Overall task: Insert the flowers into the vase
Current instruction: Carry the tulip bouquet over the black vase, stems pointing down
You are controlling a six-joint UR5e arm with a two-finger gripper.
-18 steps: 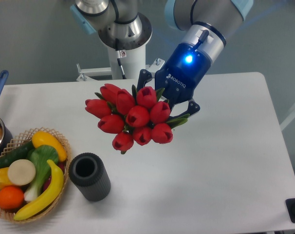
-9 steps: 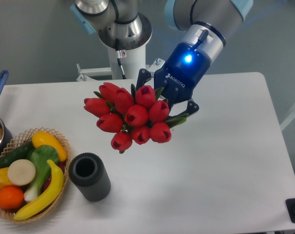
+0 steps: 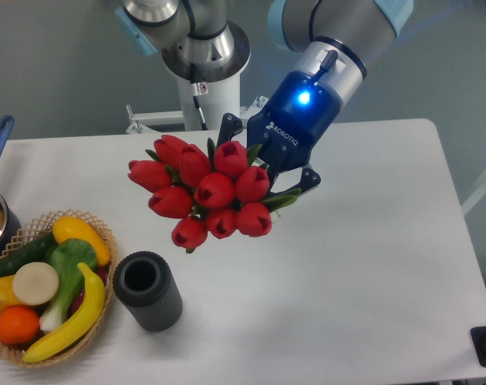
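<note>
Your gripper [image 3: 269, 170] is clamped on the stems of the flowers [image 3: 203, 191], holding the bunch in the air above the table [image 3: 371, 241], the red buds tipped toward the camera and to the left. The vase [image 3: 147, 290] stands upright and empty, below and to the left of the bunch, well apart from it. To do this step well, carry the bunch over the dark opening, turn the wrist so the stems point straight down, and lower slowly; the stem ends are hidden behind the buds, so expect some guesswork on centring. Just beside the vase, a wicker basket [image 3: 99, 233] holds a banana, an orange, a cucumber and other produce — keep clear of it
</note>
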